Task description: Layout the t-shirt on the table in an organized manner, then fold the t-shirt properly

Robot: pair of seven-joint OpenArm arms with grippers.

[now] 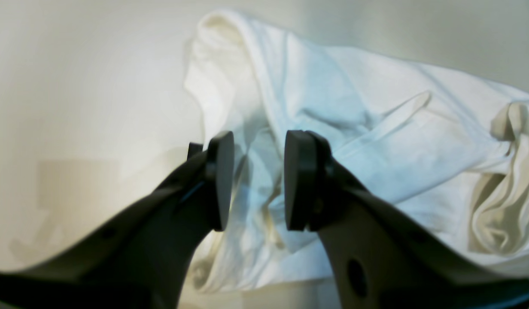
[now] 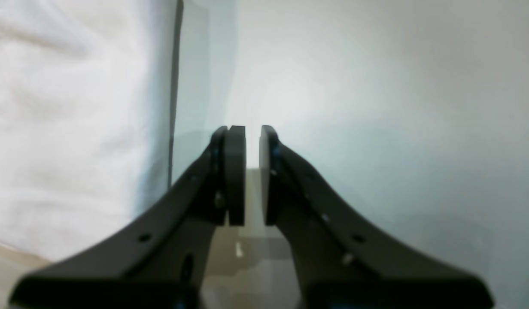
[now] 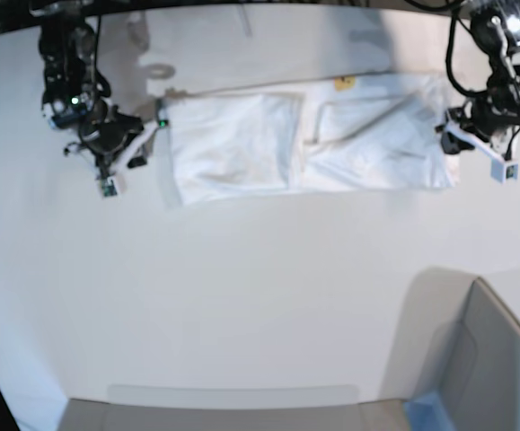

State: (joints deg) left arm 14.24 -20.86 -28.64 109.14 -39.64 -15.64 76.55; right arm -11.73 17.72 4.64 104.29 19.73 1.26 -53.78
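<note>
Plainly, the t-shirt (image 3: 309, 144) lay folded into a long band across the far part of the desk (image 3: 242, 305), its print turned out of sight, so none of its lettering could be read. Only a small yellow mark (image 3: 344, 83) showed at the far edge of the cloth, too small to make out. A crease ran across the band near its middle, splitting it into a left half and a right half.

At the right end of the band in the base view, the left tool (image 1: 258, 180) hovered just beside the cloth with its jaws parted and nothing between them; its wrist camera showed rumpled white folds of the t-shirt (image 1: 333, 141) just past the pads. At the left end, the right tool (image 2: 252, 171) stood with its jaws nearly together, a thin gap between the pads and no cloth in them; the edge of the t-shirt (image 2: 67, 128) lay off to its left in that view, apart from the fingers.

A grey bin (image 3: 489, 359) with a blue corner sat at the near right of the desk, well apart from the shirt. No label or writing was legible anywhere
</note>
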